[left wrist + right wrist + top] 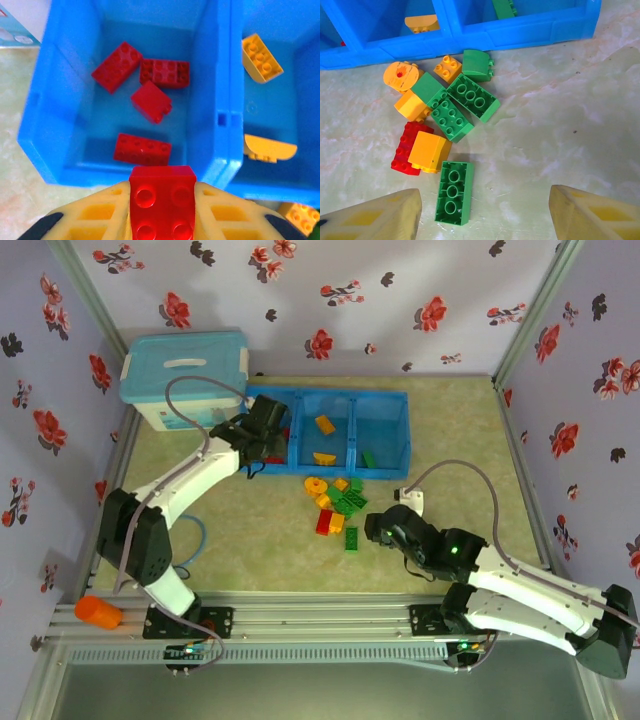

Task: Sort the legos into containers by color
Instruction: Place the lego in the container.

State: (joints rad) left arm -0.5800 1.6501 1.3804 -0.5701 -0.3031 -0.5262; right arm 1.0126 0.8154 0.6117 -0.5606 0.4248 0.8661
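Left gripper (162, 192) clamped on one red brick (162, 210), held at the blue tray's (35, 130) near wall; four red bricks (160, 72) lie just beyond it (left compartment). Right gripper (482, 220), fingers apart, hovers above the table (560, 125); ahead of it: five green bricks (472, 97), four yellow bricks (430, 150), one loose red brick (405, 152).

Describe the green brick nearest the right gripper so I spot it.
Find the blue tray; a lego pile lies before it. The green brick sits at the pile's near edge, beside a yellow block, apart from the other greens.
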